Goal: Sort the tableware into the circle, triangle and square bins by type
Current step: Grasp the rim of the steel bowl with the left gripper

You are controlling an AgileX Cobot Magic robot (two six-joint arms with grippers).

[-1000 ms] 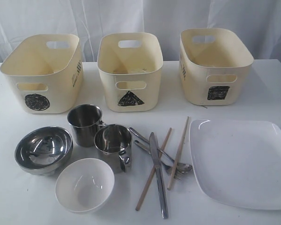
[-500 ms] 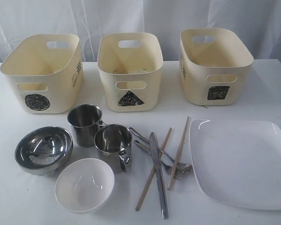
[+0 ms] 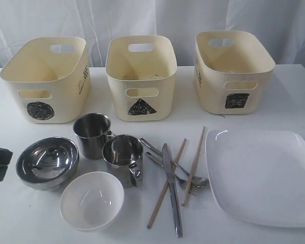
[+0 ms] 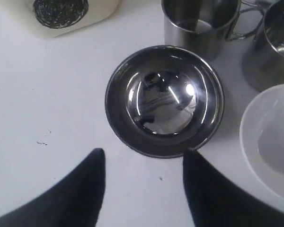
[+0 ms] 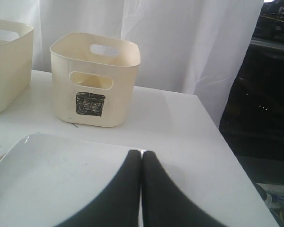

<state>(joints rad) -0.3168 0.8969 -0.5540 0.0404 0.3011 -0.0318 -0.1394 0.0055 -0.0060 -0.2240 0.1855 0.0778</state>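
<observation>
The left claw [image 4: 143,157] stood wide open and held nothing. Its two black fingers [image 4: 87,189] pointed at the steel bowl [image 4: 164,99], one tip on each side of the bowl's near rim. Both tips were well above that rim and did not touch it. In the exterior view this claw showed only at the left edge, well above the desk [image 3: 290,96] and just beside the bowl.

The right claw [image 5: 141,153] was closed, finger pressed flat against finger with nothing between them. It hung over the edge of the large white plate [image 5: 52,179], and it did not touch the plate.

All the tableware lay on the desk in front of the bins. The steel bowl sat furthest left, with the white bowl [image 3: 91,200] beside it and nearer the camera. Two steel mugs, one [image 3: 92,133] behind the other [image 3: 123,157], stood upright and close together, right of the steel bowl. The knife [image 3: 172,188], fork [image 3: 190,190] and spoon [image 3: 200,181] lay crossed in a loose heap with the two chopsticks, one [image 3: 157,206] under the knife and the other [image 3: 195,157] next to the plate.

The circle bin [image 3: 61,101], triangle bin [image 3: 117,96] and square bin [image 3: 213,91] stood in a row at the back, left to right, each mark facing forward.
</observation>
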